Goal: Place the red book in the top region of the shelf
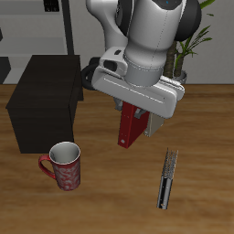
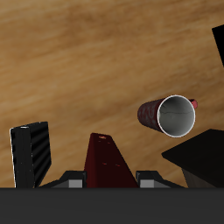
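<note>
One red book (image 1: pixel 132 127) hangs clamped between the gripper (image 1: pixel 137 111) fingers, lifted clear of the wooden table (image 1: pixel 201 137) and tilted, beside the dark shelf (image 1: pixel 44 101). Nearer the table's front edge stands a red patterned mug (image 1: pixel 64 165), and a thin black book (image 1: pixel 165 179) lies apart from it.

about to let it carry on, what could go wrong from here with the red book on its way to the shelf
1. The gripper seems to hold the red book only by its upper end, most of it hanging below; it could swing or slip in transit.
2. The book hangs lower than the top of the shelf; moving across without lifting may strike the cabinet's side.
3. The mug stands near the shelf's front; a low path could knock it.
</note>
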Robot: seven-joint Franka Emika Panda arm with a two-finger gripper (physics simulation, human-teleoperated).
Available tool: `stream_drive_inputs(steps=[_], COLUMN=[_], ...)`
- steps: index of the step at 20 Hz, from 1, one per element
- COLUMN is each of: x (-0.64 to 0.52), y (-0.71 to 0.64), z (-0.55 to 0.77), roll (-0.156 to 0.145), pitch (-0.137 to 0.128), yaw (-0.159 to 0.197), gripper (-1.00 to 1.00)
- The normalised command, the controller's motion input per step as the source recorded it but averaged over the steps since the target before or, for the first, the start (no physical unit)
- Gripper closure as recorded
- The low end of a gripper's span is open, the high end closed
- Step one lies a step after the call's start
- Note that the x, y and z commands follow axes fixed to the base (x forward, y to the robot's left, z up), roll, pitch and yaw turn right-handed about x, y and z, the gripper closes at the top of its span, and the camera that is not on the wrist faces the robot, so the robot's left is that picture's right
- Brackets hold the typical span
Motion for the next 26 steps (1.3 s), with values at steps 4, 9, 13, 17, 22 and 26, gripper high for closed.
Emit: stream_drive_inputs(steps=[4,9,13,17,22,26], x=[-0.35,-0.38,-0.36,-0.48,-0.50,-0.43], y=[-0.06,-0.06,-0.06,-0.09,-0.17,-0.12], z=[0.33,0.26,0.10,0.22,0.26,0.18], roll=[0.012,0.021,0.004,0.010,-0.027,-0.024], pitch=[-0.046,-0.040,0.007,-0.037,-0.036,-0.032], yaw=[0.041,0.028,0.035,0.019,0.031,0.049], gripper=[1.00,1.00,1.00,1.00,1.00,1.00])
